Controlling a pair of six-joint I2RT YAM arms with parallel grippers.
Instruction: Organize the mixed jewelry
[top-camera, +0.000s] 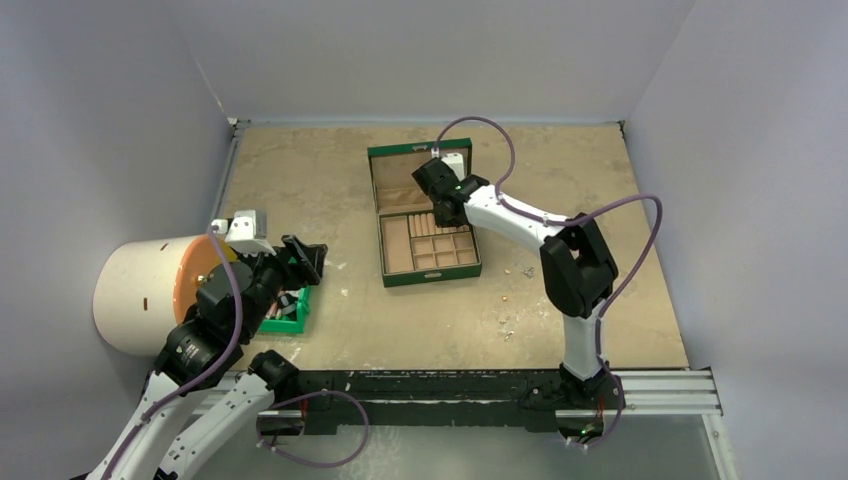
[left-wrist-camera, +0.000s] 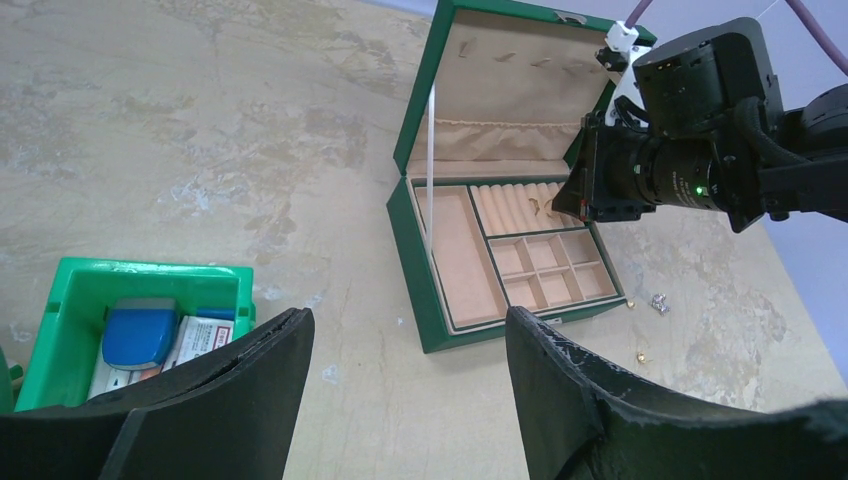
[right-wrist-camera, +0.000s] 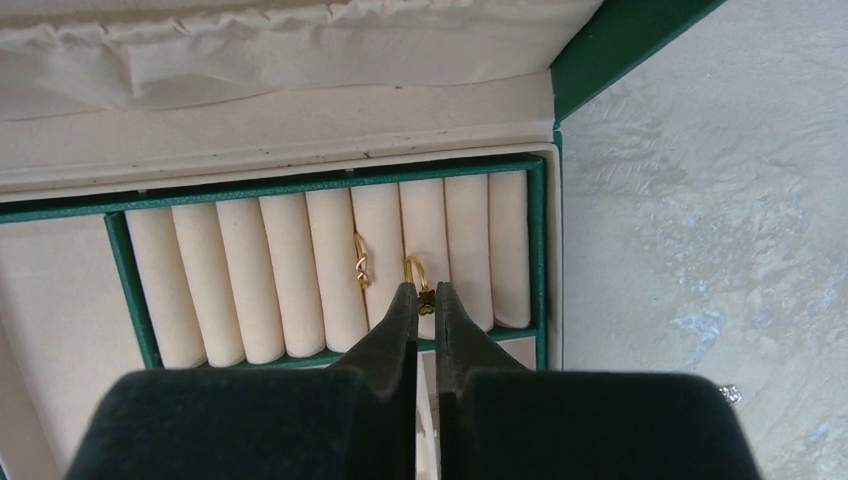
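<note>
Arm (top-camera: 520, 215) stretched over the open box (top-camera: 432, 277), the right gripper (right-wrist-camera: 418, 295) is closed, tips touching a gold ring (right-wrist-camera: 412, 268) among the rolls (right-wrist-camera: 240, 280); left gripper (left-wrist-camera: 408, 330) hovers, jaws apart.

A robot lab cell — plain grey walls (top-camera: 100, 120) box in a worn tabletop (top-camera: 300, 180).

The table (top-camera: 300, 180) carries a green box (top-camera: 432, 277), a green bin (left-wrist-camera: 150, 268) — and loose jewelry (left-wrist-camera: 658, 302).

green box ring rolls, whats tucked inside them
One gold ring stands between the cushion rolls; a second ring beside it is pinched by the right tool, which hides its base.
</note>
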